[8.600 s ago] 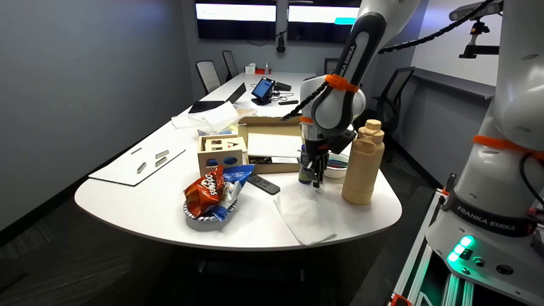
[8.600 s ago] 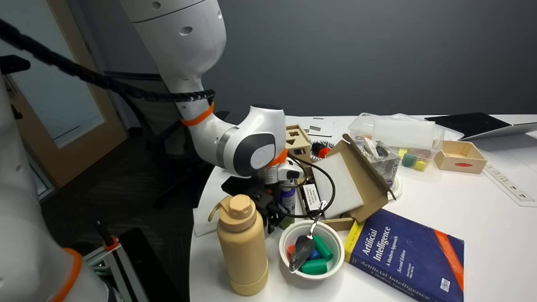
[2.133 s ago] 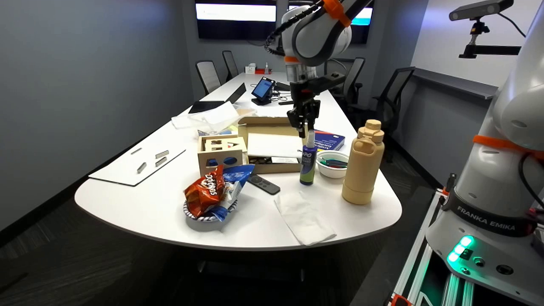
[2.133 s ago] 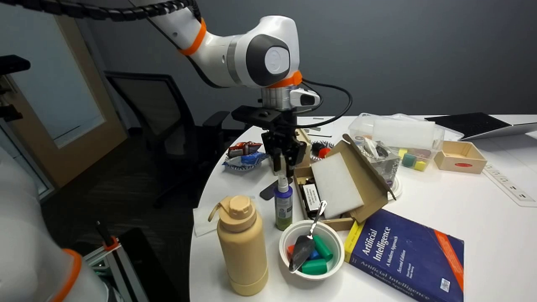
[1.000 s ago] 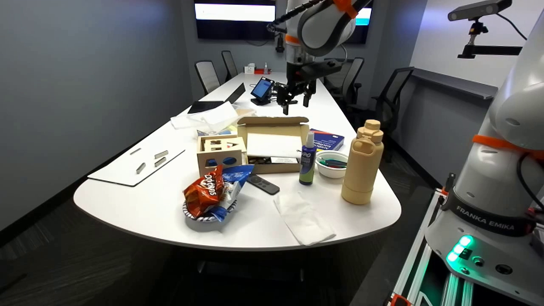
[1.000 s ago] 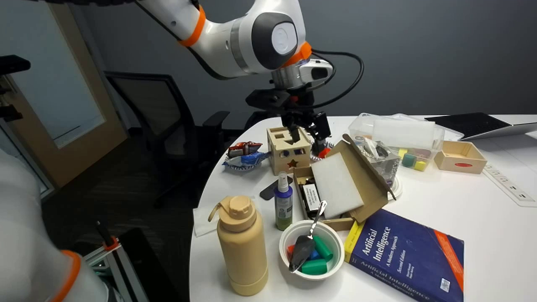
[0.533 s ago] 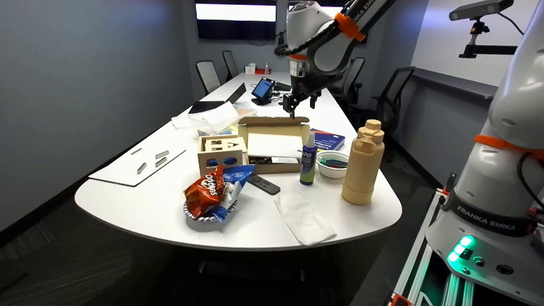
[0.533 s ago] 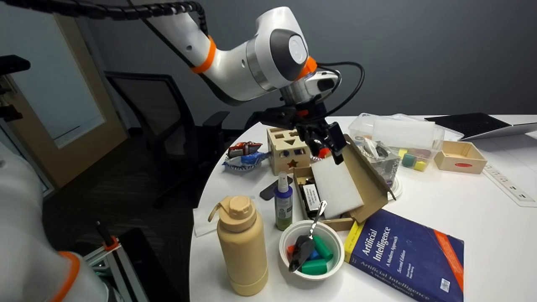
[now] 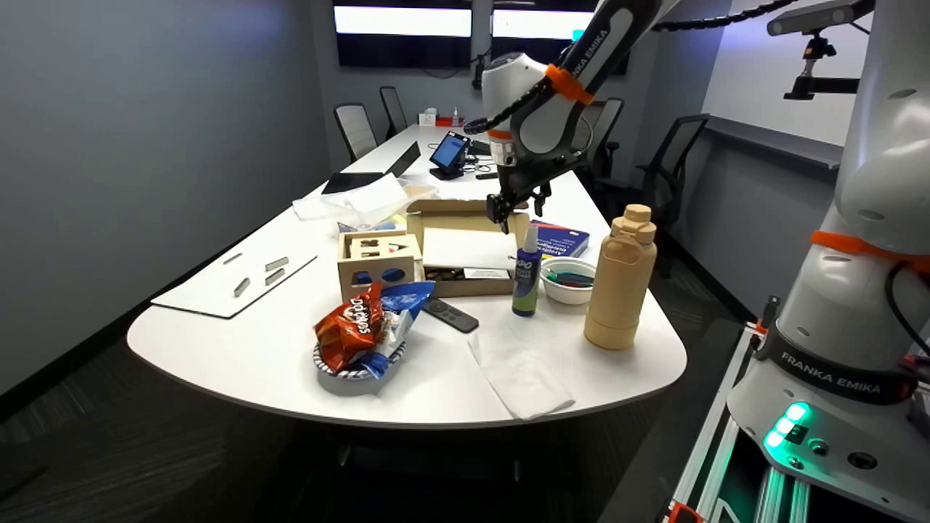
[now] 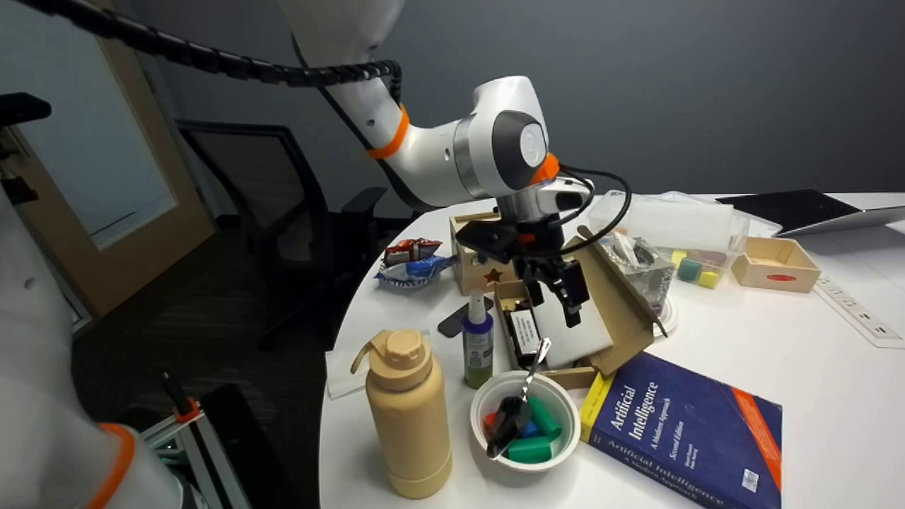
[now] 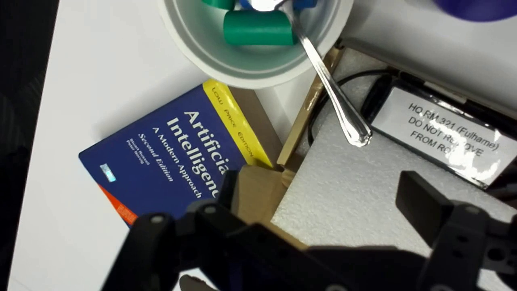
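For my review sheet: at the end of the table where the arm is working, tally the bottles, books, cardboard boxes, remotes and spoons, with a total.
Bottles: 2 (tan bottle, spray bottle)
Book: 1
Cardboard box: 1
Remote: 1
Spoon: 1
Total: 6

Plain grey walls (image 9: 160,131) | two wall-mounted screens (image 9: 403,36), each showing a white band | long white table (image 9: 254,349) with a rounded near end | mesh-backed chairs (image 9: 356,132) along both sides | dark floor (image 9: 145,465), faintly streaked | wooden door (image 10: 159,237) with a pale glass pane (image 10: 106,148)
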Available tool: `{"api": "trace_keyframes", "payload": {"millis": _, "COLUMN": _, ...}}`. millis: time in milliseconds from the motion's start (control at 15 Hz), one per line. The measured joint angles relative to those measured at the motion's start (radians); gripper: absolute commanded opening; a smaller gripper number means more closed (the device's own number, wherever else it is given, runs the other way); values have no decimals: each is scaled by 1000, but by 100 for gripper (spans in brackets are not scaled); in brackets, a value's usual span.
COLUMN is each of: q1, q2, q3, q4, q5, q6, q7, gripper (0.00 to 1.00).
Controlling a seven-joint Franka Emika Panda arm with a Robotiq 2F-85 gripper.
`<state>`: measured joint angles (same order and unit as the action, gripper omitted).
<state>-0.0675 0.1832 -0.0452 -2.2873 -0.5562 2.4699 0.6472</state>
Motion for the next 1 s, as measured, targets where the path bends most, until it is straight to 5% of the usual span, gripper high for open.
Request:
{"api": "trace_keyframes", "payload": {"millis": 400, "q1": -8, "q2": 73, "q3": -44, "q4": 81, "q5": 256, "q6": -55, "q7": -229, "gripper": 100}}
{"api": "trace_keyframes", "payload": {"millis": 1000, "q1": -80, "q2": 139, "q3": -58, "q4": 199, "q5": 546, "q6": -310, "q7": -588, "gripper": 100}}
